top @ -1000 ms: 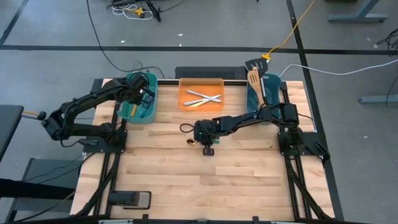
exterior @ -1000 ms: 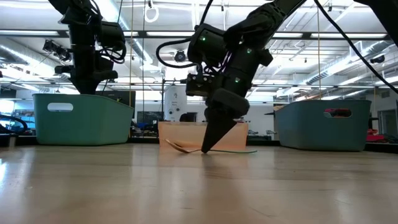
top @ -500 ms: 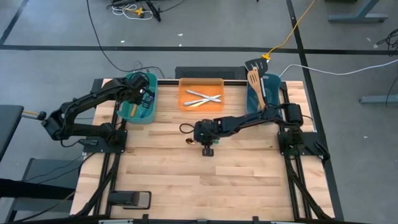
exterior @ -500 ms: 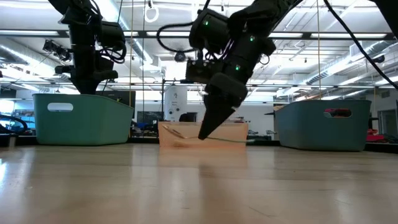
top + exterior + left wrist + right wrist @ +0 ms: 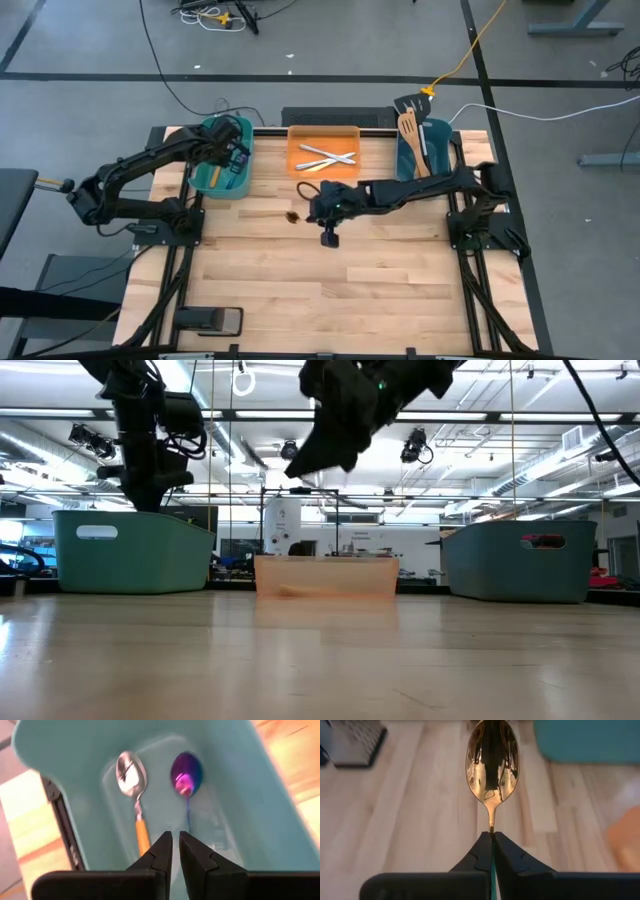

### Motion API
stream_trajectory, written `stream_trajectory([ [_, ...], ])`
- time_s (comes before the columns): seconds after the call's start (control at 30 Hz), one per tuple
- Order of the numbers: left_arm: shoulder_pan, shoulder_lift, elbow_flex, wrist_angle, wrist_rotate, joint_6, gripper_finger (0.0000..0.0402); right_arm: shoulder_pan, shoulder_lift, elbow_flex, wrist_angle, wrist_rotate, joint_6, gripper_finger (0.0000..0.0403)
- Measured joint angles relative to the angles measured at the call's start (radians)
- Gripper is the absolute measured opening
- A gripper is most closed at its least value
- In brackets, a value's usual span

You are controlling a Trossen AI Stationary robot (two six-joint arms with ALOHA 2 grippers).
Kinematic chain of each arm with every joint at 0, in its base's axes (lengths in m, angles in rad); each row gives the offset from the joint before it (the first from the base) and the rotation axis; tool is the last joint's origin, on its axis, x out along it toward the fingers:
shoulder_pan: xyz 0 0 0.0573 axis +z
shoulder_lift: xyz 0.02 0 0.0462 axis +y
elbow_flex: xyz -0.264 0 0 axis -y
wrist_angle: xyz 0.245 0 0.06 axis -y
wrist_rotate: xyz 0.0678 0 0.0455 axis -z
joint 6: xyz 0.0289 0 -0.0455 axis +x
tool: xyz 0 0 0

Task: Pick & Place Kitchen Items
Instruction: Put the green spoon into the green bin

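The right gripper (image 5: 306,213) is clamped on the neck of the gold spoon (image 5: 292,215), lifted clear of the table (image 5: 300,290). In the high view the spoon's long axis runs roughly 3 to 9 o'clock, bowl leading toward 9 o'clock, away from the arm. In the right wrist view the gold spoon (image 5: 492,760) reaches straight out past the fingertips (image 5: 481,851), its polished bowl facing the camera and bare wood below it. In the low view the right gripper (image 5: 300,460) hangs high above the table top, well over the rim of the orange tray (image 5: 326,576).

In the high view the spoon sits at about 7 o'clock from the orange tray (image 5: 296,150), just off its near-left corner. 2 silver utensils (image 5: 326,156) lie crossed inside that tray. Open wood stretches from the spoon toward 9 o'clock up to the left teal tub (image 5: 245,165), and toward 6 o'clock the table is bare to its front edge.

The left gripper (image 5: 226,152) hovers over the left teal tub, its fingers (image 5: 161,851) nearly together and holding nothing. Beneath it in the tub lie 2 small spoons side by side: an orange-handled spoon (image 5: 133,777) and a purple spoon (image 5: 186,774), both bowls pointing away from the fingers.

At 3 o'clock from the tray the right teal tub (image 5: 440,135) holds a wooden spatula (image 5: 409,135) standing up against its wall.
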Motion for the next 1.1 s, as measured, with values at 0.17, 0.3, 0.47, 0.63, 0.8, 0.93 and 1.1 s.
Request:
stream_trajectory([
  [0.17, -0.056, -0.030, 0.000, 0.094, 0.000, 0.030, 0.0041, 0.000, -0.056, 0.000, 0.059, 0.000, 0.000, 0.0010],
  [0.3, -0.114, -0.084, 0.000, 0.200, 0.001, 0.051, 0.0041, 0.000, -0.088, 0.000, 0.104, 0.000, 0.000, 0.0010],
  [0.47, -0.188, -0.150, 0.000, 0.285, 0.033, 0.077, 0.0041, 0.000, -0.121, 0.001, 0.162, 0.000, -0.003, 0.0010],
  [0.63, -0.253, -0.210, 0.000, 0.358, 0.104, 0.088, 0.0039, 0.000, -0.143, 0.002, 0.243, 0.000, -0.007, 0.0010],
  [0.8, -0.320, -0.250, 0.000, 0.438, 0.180, 0.103, 0.0031, 0.000, -0.150, 0.002, 0.321, -0.002, -0.013, 0.0010],
  [0.93, -0.374, -0.259, 0.000, 0.529, 0.264, 0.119, 0.0028, 0.000, -0.158, 0.002, 0.374, -0.002, -0.030, 0.0010],
  [1.1, -0.438, -0.258, 0.000, 0.655, 0.388, 0.138, 0.0028, 0.000, -0.181, 0.002, 0.435, -0.027, -0.034, 0.0010],
])
